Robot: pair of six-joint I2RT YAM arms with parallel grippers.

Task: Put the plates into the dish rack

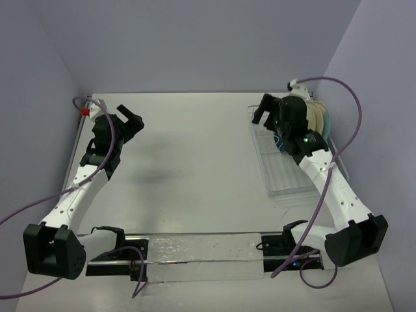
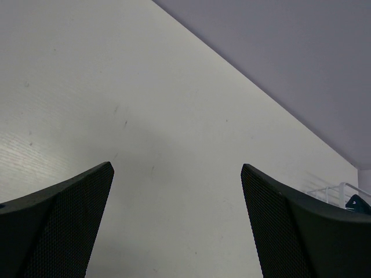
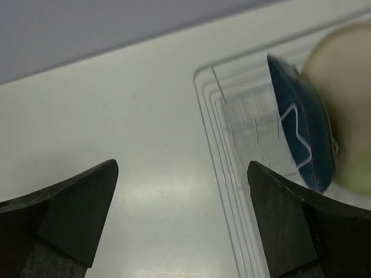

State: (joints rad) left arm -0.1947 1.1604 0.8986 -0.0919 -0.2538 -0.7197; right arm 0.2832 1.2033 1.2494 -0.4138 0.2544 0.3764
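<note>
The wire dish rack [image 1: 286,172] sits at the right of the table. Cream plates [image 1: 316,117] stand upright in its far end, and the dark teal dish [image 1: 280,142] stands in a slot in front of them, partly hidden by my right arm. In the right wrist view the teal dish [image 3: 301,139] stands behind a wire, with a cream plate [image 3: 345,98] beside it. My right gripper [image 1: 268,112] is open and empty above the rack's far left corner [image 3: 215,124]. My left gripper [image 1: 132,117] is open and empty over bare table at the far left.
Lilac walls close in the table at the back and both sides. A strip of clear film [image 1: 201,250] lies along the near edge between the arm bases. The rack's corner [image 2: 333,190] shows at the right edge of the left wrist view.
</note>
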